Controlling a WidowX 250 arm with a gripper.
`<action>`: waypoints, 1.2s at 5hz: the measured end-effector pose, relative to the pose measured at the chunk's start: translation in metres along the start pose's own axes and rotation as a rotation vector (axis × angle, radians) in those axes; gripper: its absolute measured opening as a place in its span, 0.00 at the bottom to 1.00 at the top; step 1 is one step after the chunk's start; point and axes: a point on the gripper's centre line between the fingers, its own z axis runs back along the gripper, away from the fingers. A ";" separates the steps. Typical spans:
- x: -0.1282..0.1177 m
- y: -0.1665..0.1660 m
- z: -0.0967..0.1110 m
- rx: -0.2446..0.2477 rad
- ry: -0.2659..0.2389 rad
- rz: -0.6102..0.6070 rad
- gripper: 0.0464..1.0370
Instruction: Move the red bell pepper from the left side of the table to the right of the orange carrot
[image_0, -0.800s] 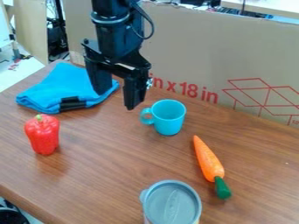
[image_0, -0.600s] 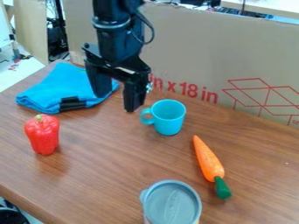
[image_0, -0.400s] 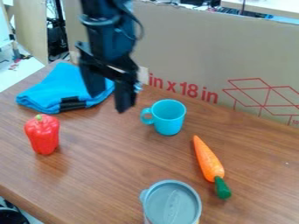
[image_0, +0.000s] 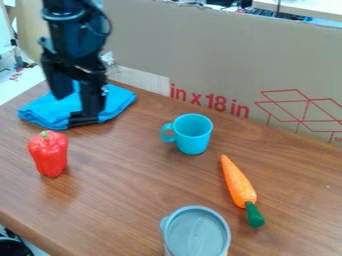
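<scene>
My gripper (image_0: 75, 106) hangs over the folded blue cloth (image_0: 119, 102) at the upper left, its fingers apart with nothing between them. Below it, nearer the camera, a red bell pepper (image_0: 49, 154) stands on the wooden table. A turquoise cup (image_0: 193, 134) sits upright to the right of the gripper, its handle pointing left. The orange carrot (image_0: 238, 183) lies right of the cup, with its green end (image_0: 254, 215) toward the camera. At the bottom edge is a container with a grey lid (image_0: 197, 233).
A large cardboard panel (image_0: 220, 60) stands along the back of the table (image_0: 133, 190). The table's left front edge runs down toward the bottom left, where a dark round object (image_0: 13, 247) sits below it.
My gripper has moved left, from beside the cup to over the blue cloth. Its fingers stay apart, and the cup, pepper, carrot and lidded container have not moved.
</scene>
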 end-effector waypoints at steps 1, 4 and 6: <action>-0.013 0.015 -0.005 0.015 0.041 0.037 0.96; -0.028 0.030 -0.031 0.038 0.120 0.079 0.96; -0.030 0.040 -0.060 -0.039 0.161 0.114 0.96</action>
